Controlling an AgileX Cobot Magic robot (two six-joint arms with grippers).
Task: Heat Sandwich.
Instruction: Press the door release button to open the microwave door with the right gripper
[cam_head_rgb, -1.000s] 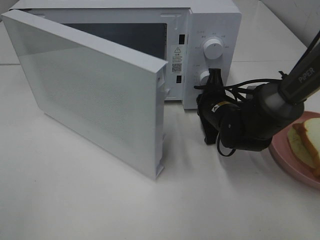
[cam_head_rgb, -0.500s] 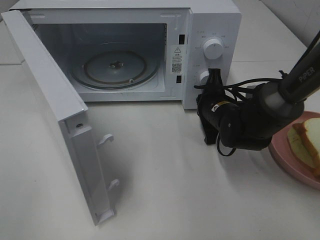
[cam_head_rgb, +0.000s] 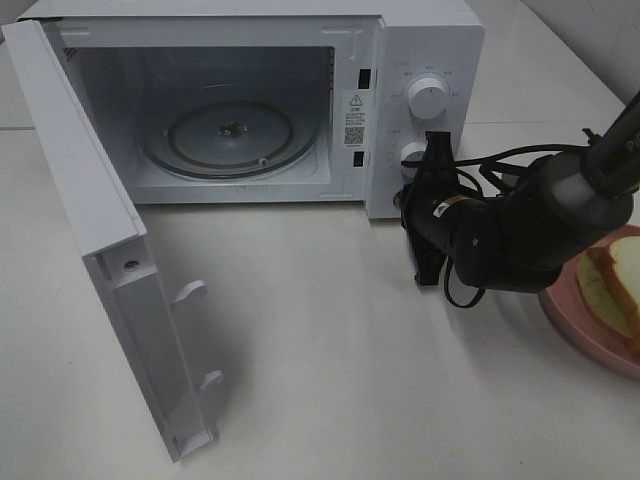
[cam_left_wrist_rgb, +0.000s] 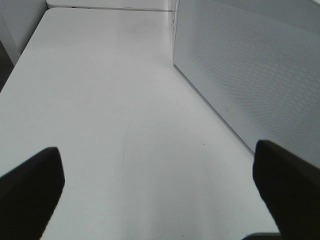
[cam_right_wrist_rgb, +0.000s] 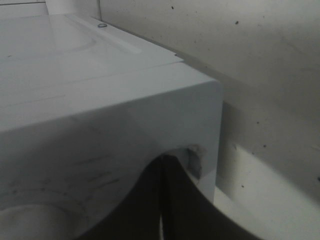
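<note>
My left pincer (cam_left_wrist_rgb: 156, 160) hangs spread wide over the tabletop (cam_left_wrist_rgb: 100, 100) beside the open door (cam_head_rgb: 115, 280). The sandwich (cam_head_rgb: 615, 280) sits on its pink plate (cam_head_rgb: 570, 315) at the right edge. Farther back, my right pincer (cam_head_rgb: 437, 150) is clenched, empty, by the lower knob (cam_head_rgb: 412, 153) of the microwave (cam_head_rgb: 420, 40).

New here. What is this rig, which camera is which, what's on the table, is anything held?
A robot with two arms works at a white table. The wide picture is from a camera mounted high; the other two are from a camera on each wrist. On the table: a white microwave, its door swung open, glass turntable inside, and a pink plate with the sandwich. The right fingers are shut and empty, close by the microwave's lower knob. The left fingers stand wide open over the table beside the door, holding nothing; that arm is outside the wide picture.
</note>
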